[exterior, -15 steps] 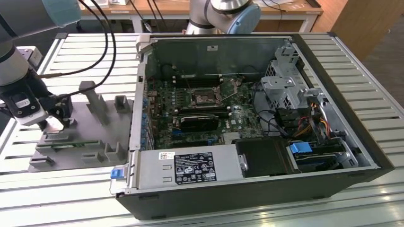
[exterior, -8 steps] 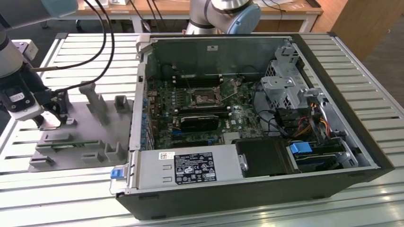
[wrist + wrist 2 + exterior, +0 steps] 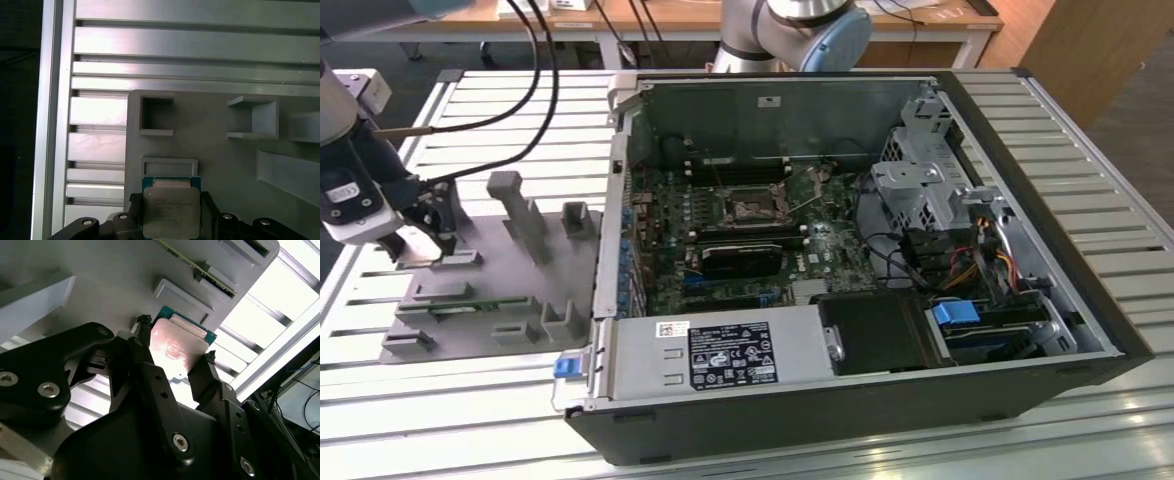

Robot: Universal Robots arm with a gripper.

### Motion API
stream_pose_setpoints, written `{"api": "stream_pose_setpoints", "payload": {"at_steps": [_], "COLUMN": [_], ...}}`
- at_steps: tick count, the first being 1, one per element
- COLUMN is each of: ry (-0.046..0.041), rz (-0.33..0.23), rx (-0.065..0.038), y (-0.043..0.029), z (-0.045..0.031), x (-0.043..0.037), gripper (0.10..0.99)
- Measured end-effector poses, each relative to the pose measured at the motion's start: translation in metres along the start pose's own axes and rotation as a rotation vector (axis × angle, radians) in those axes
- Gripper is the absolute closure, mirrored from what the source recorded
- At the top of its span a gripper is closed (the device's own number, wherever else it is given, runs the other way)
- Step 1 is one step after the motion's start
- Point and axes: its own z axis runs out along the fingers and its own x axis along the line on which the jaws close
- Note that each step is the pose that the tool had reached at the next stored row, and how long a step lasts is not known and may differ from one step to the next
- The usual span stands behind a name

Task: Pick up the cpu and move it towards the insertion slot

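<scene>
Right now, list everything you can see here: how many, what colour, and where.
small flat square silvery-topped cpu: one, silver on green, between the fingertips, over the holder
square bracket-framed insertion slot: one, dark centre, on the board inside the case
moulded grey plastic holder: one, grey, on the table at the exterior view's left of the case
open computer case: one, black, mid-table
long rectangular card: one, black, beside the slot
labelled metal power supply box: one, silvery, along the case's near edge
slatted aluminium table: one, silver, under everything
arm's black gripper: one, black, closed on the cpu
</scene>
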Motion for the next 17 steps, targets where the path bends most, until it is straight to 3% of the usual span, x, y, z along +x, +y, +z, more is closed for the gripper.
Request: {"api": "stream_pose_setpoints", "payload": {"at_steps": [17], "ry": [-0.0006], "rz": [0.000], "rx": [0.000], "y": [0.0013], "z": [-0.0344], "x": [-0.0002], "gripper": [0.545]}}
